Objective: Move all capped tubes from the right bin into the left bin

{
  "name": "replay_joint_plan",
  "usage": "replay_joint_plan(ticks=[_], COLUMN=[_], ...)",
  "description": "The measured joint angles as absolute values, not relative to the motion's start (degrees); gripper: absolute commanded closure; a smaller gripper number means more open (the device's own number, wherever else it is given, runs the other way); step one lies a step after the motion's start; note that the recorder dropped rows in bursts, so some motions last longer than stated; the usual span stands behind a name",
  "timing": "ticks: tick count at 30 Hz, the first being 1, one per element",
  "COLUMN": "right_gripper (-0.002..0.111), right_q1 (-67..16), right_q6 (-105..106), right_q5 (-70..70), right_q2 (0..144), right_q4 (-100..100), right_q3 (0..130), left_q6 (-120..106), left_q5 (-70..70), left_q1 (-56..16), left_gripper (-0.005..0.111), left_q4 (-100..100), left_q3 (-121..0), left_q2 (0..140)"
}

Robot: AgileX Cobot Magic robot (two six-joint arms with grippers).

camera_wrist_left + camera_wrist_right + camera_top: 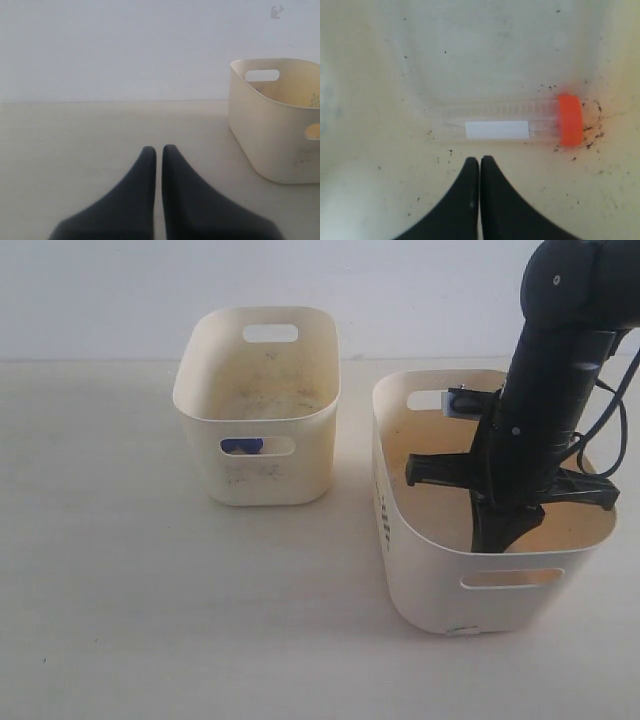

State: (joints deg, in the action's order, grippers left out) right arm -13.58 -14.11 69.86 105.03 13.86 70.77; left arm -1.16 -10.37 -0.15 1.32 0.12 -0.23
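Exterior view: two cream tubs stand on the pale counter (pixel 120 620), near each other but apart. The left bin (pixel 200 390) is the smaller one, and a blue cap (pixel 242 446) shows through its front handle slot. The right arm (pixel 550 390) reaches steeply down into the right bin (pixel 420 570). The front wall hides its tips.

Left wrist view: the left jaws are clenched, with only a hairline seam between them and nothing in it. They hang over bare counter, well apart from the left bin, whose outer wall is speckled.

Right wrist view: the right jaws are clenched on nothing. The orange-capped tube (pixel 510 125) lies on its side on the right bin's speckled floor, white label up. It lies crosswise just beyond the tips, with a thin strip of floor between, so they do not touch it.
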Motion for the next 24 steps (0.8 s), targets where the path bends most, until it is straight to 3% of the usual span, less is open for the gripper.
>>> replay_joint_plan(ticks=[15,24], right_gripper=[0.108,0.108], right_q1=[-13.6,-13.5], right_q6=[-5.8,-1.3], right_q5=[69.9,69.9], right_q2=[105.0,106.6], right_q4=[14.0,13.6], right_q3=[71.1,80.1], left_q6=[-1.2,-1.2], left_q5=[-10.4,-10.4], left_q1=[-0.2,-0.2], left_gripper=[0.103,0.103], left_q4=[1.3,1.3], left_q3=[0.1,0.1], left_q2=[-0.2,-0.2])
